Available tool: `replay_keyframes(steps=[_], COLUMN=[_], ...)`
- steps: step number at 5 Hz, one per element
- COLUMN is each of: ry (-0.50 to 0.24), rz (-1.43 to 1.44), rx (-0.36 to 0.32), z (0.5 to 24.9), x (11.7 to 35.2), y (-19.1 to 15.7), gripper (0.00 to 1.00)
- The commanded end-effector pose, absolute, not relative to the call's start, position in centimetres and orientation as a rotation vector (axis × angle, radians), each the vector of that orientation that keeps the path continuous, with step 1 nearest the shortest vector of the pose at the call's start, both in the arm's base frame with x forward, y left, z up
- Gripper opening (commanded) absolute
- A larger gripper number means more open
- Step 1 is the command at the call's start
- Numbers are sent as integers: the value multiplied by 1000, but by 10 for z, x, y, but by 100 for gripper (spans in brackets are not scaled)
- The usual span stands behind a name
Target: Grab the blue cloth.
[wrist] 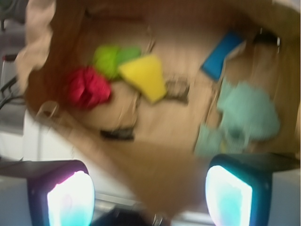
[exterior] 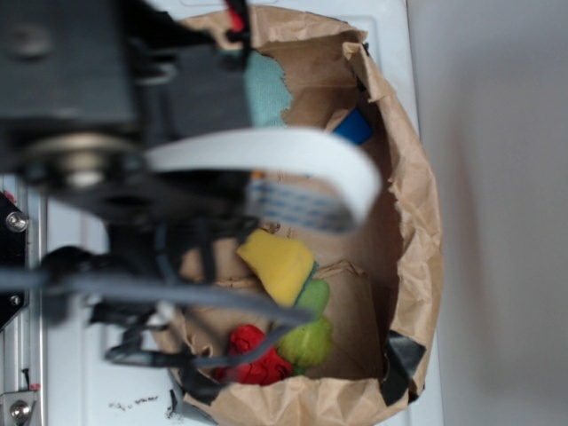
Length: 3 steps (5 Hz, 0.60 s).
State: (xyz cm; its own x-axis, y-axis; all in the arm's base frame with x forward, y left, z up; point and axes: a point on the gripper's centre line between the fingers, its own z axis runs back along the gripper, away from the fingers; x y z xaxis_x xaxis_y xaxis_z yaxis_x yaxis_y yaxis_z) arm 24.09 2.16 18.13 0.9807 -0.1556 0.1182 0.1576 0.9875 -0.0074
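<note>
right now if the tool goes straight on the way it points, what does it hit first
Probably the brown paper bag wall between its open fingers, not the blue cloth beyond; depth is unclear in the blur.

Above the blue cloth [wrist: 247, 115] the way lies open; the blue block [wrist: 222, 55] sits just beside it, and the paper bag wall [wrist: 141, 174] rises between tool [wrist: 149, 195] and cloth.

A pale teal-blue cloth [wrist: 247, 115] with ragged, frayed edges lies crumpled and limp on the floor of a brown paper bag [wrist: 141, 169], just beside the bag's wall, one flap trailing off its main bunch.
</note>
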Motion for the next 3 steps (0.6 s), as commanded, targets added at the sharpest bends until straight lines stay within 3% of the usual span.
replay_keyframes(steps=[1,3], ry=[-160,-121], rz=[-177,-60], rx=[35,105], z=[176,154], x=[269,282], y=[32,56], gripper=[100,100])
